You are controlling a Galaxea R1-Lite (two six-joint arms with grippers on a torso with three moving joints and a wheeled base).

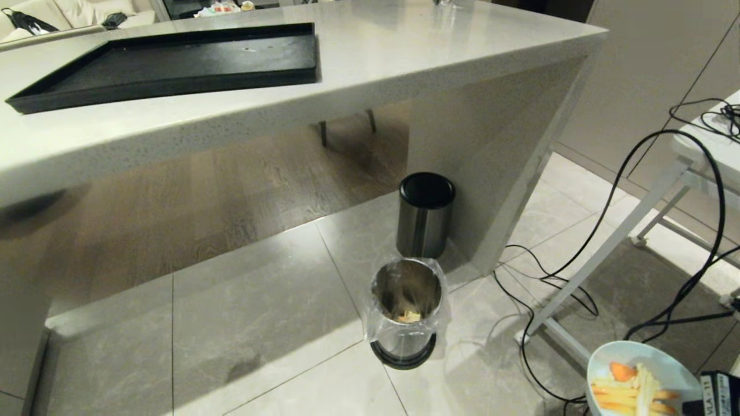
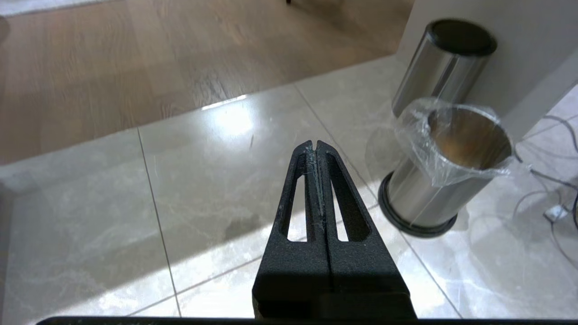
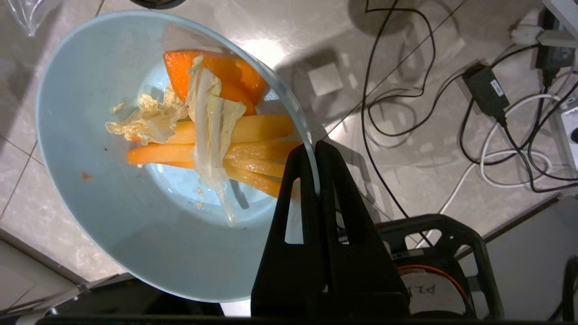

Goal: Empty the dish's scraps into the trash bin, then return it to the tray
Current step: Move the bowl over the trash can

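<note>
The right gripper [image 3: 315, 149], clamped on the light-blue dish's [image 3: 90, 135] rim, holds it low at near right, scraps [image 3: 216, 135] inside. The left gripper [image 2: 314, 145] hangs closed, empty. The trash bin [image 1: 406, 312] holds some scraps.

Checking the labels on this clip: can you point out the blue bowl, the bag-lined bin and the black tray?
blue bowl [image 3: 90, 216], right wrist view, bare inner wall.
bag-lined bin [image 1: 404, 338], head view, steel side above the base ring.
black tray [image 1: 173, 66], head view, flat bare floor.
</note>
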